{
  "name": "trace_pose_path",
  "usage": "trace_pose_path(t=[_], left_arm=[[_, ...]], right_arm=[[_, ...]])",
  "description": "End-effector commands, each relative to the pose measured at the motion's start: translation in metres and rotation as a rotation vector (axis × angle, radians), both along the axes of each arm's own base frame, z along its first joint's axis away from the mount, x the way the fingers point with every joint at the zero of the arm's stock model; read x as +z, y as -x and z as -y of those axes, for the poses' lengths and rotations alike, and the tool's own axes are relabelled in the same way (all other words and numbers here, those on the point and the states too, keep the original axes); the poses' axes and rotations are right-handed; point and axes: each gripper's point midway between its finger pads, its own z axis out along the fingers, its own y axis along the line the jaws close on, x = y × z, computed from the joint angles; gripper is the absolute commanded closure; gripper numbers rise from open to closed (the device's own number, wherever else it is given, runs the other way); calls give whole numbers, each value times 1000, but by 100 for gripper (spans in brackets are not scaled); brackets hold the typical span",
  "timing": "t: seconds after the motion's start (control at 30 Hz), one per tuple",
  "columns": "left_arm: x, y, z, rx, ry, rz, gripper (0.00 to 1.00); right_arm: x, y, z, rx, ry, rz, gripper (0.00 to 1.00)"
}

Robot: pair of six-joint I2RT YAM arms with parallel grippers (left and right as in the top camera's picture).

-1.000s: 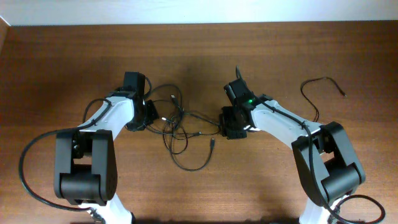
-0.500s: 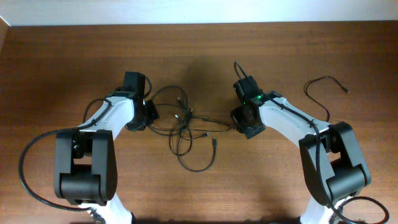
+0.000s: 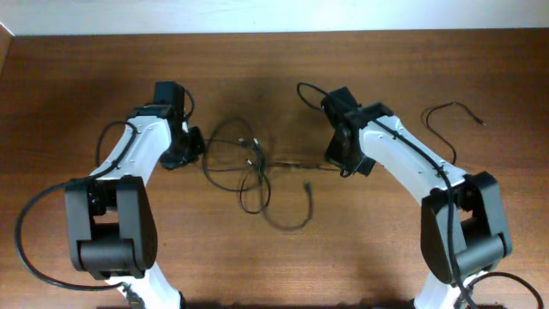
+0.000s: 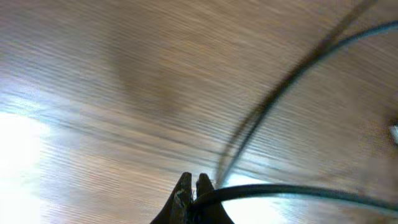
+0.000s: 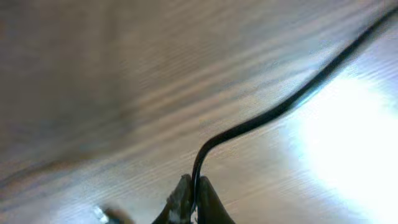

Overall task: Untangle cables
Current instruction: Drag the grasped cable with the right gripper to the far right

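Both pinched tight on the cables point(image 3: 257, 165), left claw point(image 4: 194, 185) at one end, right claw point(image 5: 191, 185) opposite, loops between.

Thin black cables point(image 3: 256, 161) knotted at centre, loops spread (one strand taut rightward); separate cable point(image 3: 448, 106) far right.

You have: one dark brown wood-grain tabletop point(image 3: 283, 266) filling the frame; one pale plain strip point(image 3: 274, 13) along the top edge.

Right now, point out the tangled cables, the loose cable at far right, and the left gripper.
tangled cables point(image 3: 256, 163), overhead, knot at centre.
loose cable point(image 3: 448, 105), overhead, top of its curve.
left gripper point(image 4: 194, 180), left wrist, between fingertips.
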Motion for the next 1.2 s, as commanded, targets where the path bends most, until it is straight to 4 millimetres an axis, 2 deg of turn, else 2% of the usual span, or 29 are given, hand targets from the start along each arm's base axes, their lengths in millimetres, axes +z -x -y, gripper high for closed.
trace_pose_path(t=[0.0, 0.1, 0.17, 0.27, 0.33, 0.4, 0.47, 0.53, 0.57, 0.67, 0.73, 0.77, 0.83, 0.93, 0.97, 1.03, 1.07, 1.17], left_arm=[[2, 8, -52, 189, -92, -23, 100], [1, 11, -66, 262, 13, -21, 100], [1, 12, -73, 288, 31, -21, 100], [1, 12, -76, 295, 31, -19, 100], [1, 12, -76, 295, 30, -18, 100], [1, 13, -78, 297, 19, -20, 100], [1, 13, -78, 296, 19, -19, 100], [1, 13, -77, 294, 20, -19, 100], [1, 12, -76, 269, 21, -19, 100], [1, 11, -71, 244, 49, -16, 100], [2, 6, -61, 182, 101, 4, 100], [5, 1, -52, 133, 151, 24, 100], [22, -11, -39, 85, 230, 82, 100], [69, -31, -17, 0, 341, 220, 98], [78, -32, -11, -17, 347, 242, 98], [87, -31, 2, -59, 345, 254, 99], [86, -30, 13, -84, 349, 245, 99], [84, -29, 36, -157, 323, 234, 98]], right_arm=[[45, -19, 44, 82, 270, 75, 96], [79, -22, 78, 80, 420, 66, 96], [96, -20, 103, 31, 445, 37, 96], [120, -21, 129, -44, 436, 30, 96], [137, -25, 135, -18, 383, 33, 96], [149, -32, 127, 76, 273, 45, 96], [161, -38, 125, 79, 209, 80, 96], [163, -39, 130, 65, 210, 87, 96], [163, -39, 139, 43, 217, 84, 96], [164, -34, 178, -59, 225, 74, 96], [162, -31, 194, -108, 194, 68, 96], [161, -26, 216, -172, 181, 63, 96], [161, -19, 243, -248, 183, 59, 96], [161, -8, 286, -379, 181, 78, 96], [161, -5, 296, -409, 176, 81, 96], [157, 2, 316, -505, 174, 84, 96], [152, 10, 331, -617, 167, 81, 96], [139, 25, 354, -759, 158, 54, 96]])
